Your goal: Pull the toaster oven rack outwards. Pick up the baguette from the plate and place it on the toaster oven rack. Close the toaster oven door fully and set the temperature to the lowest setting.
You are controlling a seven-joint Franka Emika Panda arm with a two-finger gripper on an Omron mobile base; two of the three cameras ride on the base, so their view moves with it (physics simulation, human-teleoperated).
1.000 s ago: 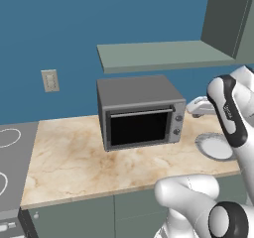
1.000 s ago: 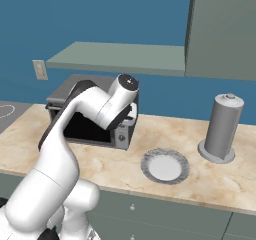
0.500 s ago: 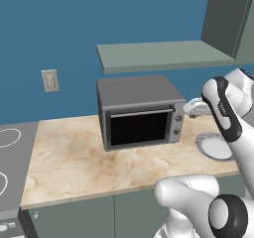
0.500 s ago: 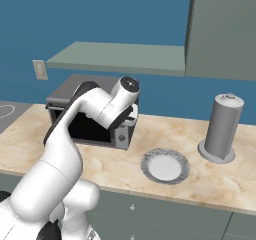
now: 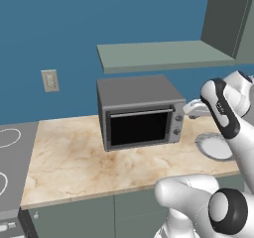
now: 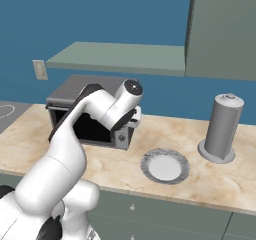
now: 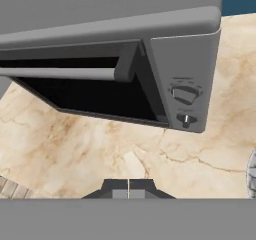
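The grey toaster oven (image 5: 139, 112) stands on the marble counter. Its dark glass toaster oven door (image 5: 138, 127) is up against the front, with the silver handle bar (image 7: 60, 73) along the top edge. The rack is hidden behind the door, and the baguette is out of view. Two small knobs (image 7: 185, 94) sit in a column on the oven's right front. My gripper (image 7: 128, 188) is shut with nothing in it. It hovers just right of the oven, near the knob column (image 5: 177, 125). The round grey plate (image 6: 165, 166) lies bare to the right.
A tall grey cylindrical container (image 6: 222, 129) stands at the back right of the counter. A green-grey shelf (image 5: 163, 54) hangs above the oven, with a cabinet (image 6: 222, 29) to its right. A stovetop (image 5: 7, 167) borders the counter on the left.
The arm has shifted a little nearer to the oven's right side. The gripper stays shut, and the oven and plate have not moved.
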